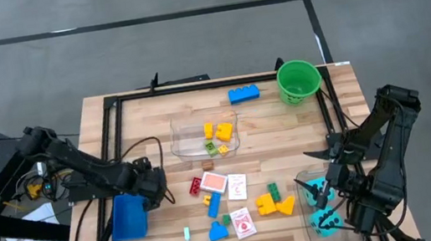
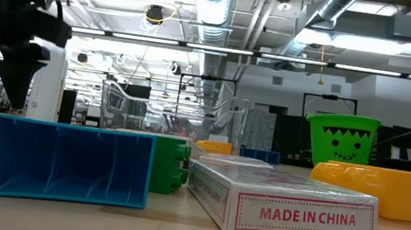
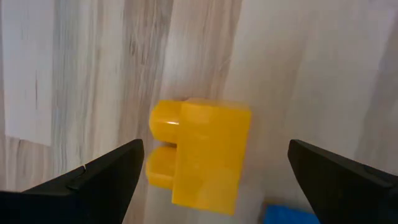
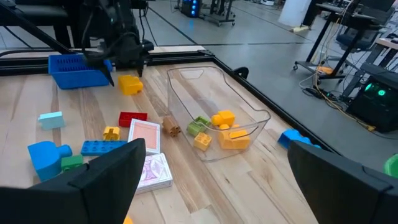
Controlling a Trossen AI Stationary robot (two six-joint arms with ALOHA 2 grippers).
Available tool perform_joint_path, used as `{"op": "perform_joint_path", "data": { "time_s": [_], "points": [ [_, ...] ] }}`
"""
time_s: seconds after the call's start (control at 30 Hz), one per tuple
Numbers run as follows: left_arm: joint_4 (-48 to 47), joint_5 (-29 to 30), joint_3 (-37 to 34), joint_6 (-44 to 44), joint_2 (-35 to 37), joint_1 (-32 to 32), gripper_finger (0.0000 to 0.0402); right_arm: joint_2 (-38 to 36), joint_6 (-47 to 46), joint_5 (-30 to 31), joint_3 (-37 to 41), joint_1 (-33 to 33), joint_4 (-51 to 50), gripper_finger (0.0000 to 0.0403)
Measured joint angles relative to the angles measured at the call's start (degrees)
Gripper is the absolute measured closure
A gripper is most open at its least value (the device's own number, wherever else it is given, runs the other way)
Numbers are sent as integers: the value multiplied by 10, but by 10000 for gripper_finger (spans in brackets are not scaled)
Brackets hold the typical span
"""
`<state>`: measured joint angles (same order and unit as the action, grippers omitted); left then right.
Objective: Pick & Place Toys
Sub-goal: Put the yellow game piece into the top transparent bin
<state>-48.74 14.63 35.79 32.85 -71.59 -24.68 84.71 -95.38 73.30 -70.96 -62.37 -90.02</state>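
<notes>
The left gripper [image 3: 211, 180] is hovering with open jaws over a yellow brick [image 3: 202, 152] near the surface's left edge; stiff, light, probably slippery plastic, so gripping its flat sides seems best.

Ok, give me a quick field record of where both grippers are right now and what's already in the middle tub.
left gripper: open, over a yellow brick beside the blue tray; brick not gripped
right gripper: open, empty, at the table's right side by the right tub
middle tub: holds yellow and green bricks
right tub contents: teal dice
loose toys: bricks and picture cards on the table between the arms
green bucket: far right corner, blue brick beside it
</notes>
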Motion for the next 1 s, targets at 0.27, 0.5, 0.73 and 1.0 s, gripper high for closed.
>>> {"op": "perform_joint_path", "data": {
  "time_s": [0.27, 0.5, 0.73, 1.0],
  "points": [
    [25, 15, 0, -45, -16, 38, 10, 0, 0, -1, 0, 0, 0, 19],
    [30, -23, 0, -70, -16, 90, 10, 0, 0, -17, 0, 0, 0, 19],
    [36, -40, -2, -75, -16, 97, 10, 0, 0, -27, 0, -3, 0, 19],
    [53, -61, -21, -76, -16, 96, 22, 0, 0, -28, 0, -3, 1, 19]
  ]
}}
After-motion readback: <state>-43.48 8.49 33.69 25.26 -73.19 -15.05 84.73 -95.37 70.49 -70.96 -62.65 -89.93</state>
